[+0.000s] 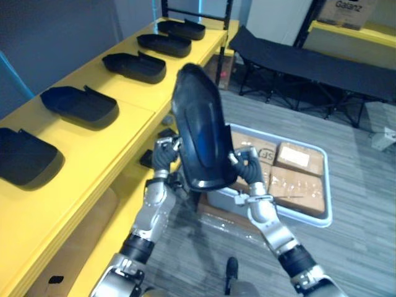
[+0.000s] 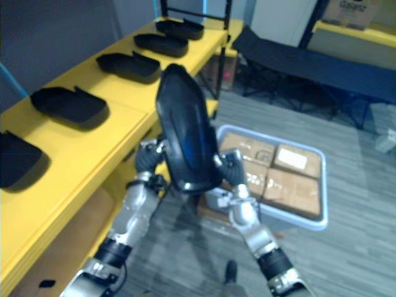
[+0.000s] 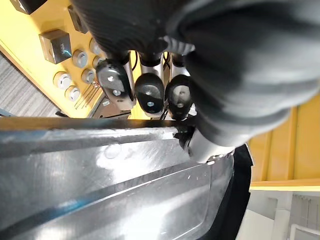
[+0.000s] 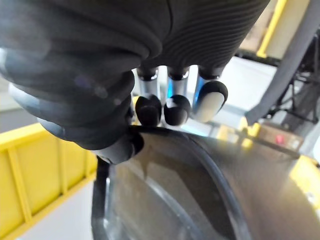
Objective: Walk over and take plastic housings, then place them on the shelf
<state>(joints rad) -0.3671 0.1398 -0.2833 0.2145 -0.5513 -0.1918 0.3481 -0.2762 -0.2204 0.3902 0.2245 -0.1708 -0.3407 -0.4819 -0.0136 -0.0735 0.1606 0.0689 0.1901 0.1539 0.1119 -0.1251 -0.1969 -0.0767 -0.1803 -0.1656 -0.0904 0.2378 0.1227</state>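
Observation:
A glossy black plastic housing (image 1: 198, 127) stands on end in the air between my two hands, beside the yellow shelf (image 1: 117, 133). My left hand (image 1: 164, 153) grips its left rim and my right hand (image 1: 246, 162) grips its right rim. In the left wrist view the fingers (image 3: 150, 90) curl over the housing's edge (image 3: 100, 165). The right wrist view has the fingers (image 4: 172, 107) hooked over the rim (image 4: 200, 165). Several matching black housings (image 1: 80, 105) lie in a row on the shelf top.
A grey tray (image 1: 322, 216) of brown cardboard boxes (image 1: 300, 176) sits on the floor to my right. A dark folding cot (image 1: 309, 65) stands further back. A lower yellow shelf level (image 1: 93, 247) runs under the top one.

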